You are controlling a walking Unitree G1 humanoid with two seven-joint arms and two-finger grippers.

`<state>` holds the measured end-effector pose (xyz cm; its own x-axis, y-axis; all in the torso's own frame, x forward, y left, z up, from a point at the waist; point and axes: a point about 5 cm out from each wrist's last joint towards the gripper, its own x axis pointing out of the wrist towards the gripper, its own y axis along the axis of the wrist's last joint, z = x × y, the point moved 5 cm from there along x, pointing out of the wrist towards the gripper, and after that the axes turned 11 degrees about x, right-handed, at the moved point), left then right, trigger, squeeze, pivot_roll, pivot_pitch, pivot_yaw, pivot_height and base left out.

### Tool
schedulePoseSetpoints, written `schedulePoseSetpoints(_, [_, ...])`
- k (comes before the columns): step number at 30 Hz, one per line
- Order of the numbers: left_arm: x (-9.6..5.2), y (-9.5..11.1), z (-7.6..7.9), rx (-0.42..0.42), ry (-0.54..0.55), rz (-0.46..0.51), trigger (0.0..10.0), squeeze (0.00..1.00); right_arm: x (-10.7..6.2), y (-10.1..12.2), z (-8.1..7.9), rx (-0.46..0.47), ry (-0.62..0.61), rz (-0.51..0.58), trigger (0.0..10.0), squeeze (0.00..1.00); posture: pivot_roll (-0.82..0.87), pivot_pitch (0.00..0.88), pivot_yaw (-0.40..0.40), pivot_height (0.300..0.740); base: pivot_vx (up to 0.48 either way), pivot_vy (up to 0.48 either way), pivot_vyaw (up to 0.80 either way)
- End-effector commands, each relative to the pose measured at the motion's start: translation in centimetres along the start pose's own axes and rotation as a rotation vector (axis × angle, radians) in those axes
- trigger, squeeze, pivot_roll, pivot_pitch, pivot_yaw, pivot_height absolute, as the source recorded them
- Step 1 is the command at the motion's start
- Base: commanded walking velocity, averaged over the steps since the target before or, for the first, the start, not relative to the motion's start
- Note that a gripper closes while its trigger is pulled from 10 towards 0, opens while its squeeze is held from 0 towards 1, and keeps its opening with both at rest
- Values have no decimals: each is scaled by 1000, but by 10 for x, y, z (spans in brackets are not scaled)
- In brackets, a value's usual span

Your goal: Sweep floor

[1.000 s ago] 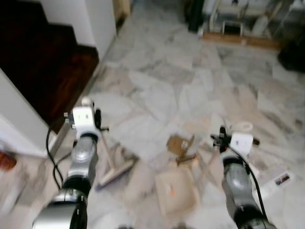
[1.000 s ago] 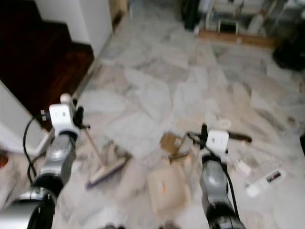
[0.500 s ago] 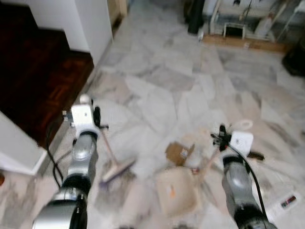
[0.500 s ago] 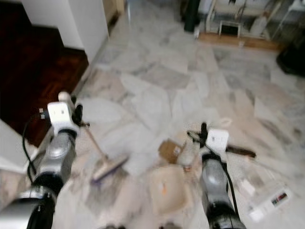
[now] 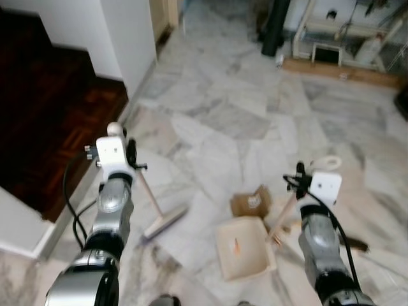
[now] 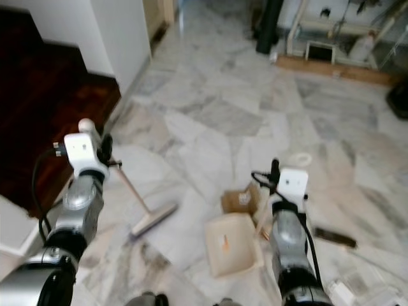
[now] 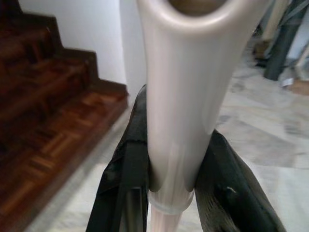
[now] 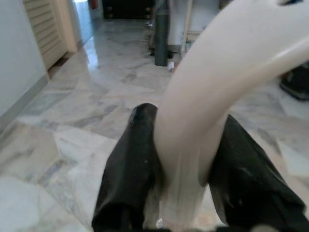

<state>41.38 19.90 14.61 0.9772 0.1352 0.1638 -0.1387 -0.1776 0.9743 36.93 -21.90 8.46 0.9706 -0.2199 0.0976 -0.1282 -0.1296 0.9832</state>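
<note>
Marble floor (image 5: 223, 121) spreads ahead, with dark wood parquet (image 5: 51, 127) at the robot's left. Left tool (image 7: 171, 193) is clamped on the pale broom handle (image 7: 181, 96); the broom head (image 5: 164, 222) rests on the floor just left of the dustpan (image 5: 242, 247). Right tool (image 8: 181, 193) grips the dustpan handle (image 8: 203, 111). A cardboard scrap (image 5: 250, 202) lies touching the dustpan's far edge. Shelving in the background is blurred.

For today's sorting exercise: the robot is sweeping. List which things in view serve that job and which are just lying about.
For the job:
left gripper, holding the cream-handled broom
right gripper, holding the beige plastic dustpan
brown cardboard scrap

Lying about:
dark flat stick
</note>
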Motion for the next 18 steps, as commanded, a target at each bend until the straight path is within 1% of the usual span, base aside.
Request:
schedulePoseSetpoints(1, [2, 9, 10, -27, -18, 33, 10000, 0, 0, 5, 19, -41, -65, 13, 10000, 0, -53, 147, -5, 740, 0, 0, 0])
schedulePoseSetpoints(2, [2, 9, 10, -28, -20, 32, 10000, 0, 1, 6, 26, -58, -91, 14, 10000, 0, -53, 147, -5, 740, 0, 0, 0])
schedulePoseSetpoints(3, [2, 9, 10, -28, -20, 32, 10000, 0, 2, 6, 32, -97, -115, 7, 10000, 0, -52, 148, -6, 740, 0, 0, 0])
schedulePoseSetpoints(5, [2, 9, 10, -28, -20, 32, 10000, 0, 2, 6, 35, -124, -129, 3, 10000, 0, -53, 148, -7, 740, 0, 0, 0])
schedulePoseSetpoints(8, [2, 9, 9, -29, -17, 33, 10000, 0, 2, 8, 41, -127, -164, 11, 10000, 0, -52, 149, -7, 740, 0, 0, 0])
schedulePoseSetpoints(13, [2, 9, 9, -31, -17, 31, 10000, 0, 1, 9, 44, -134, -188, 16, 10000, 0, -52, 149, -6, 740, 0, 0, 0])
schedulePoseSetpoints(18, [2, 9, 10, -35, -21, 32, 10000, 0, -2, 9, 55, -185, -267, 19, 10000, 0, -51, 149, -6, 740, 0, 0, 0])
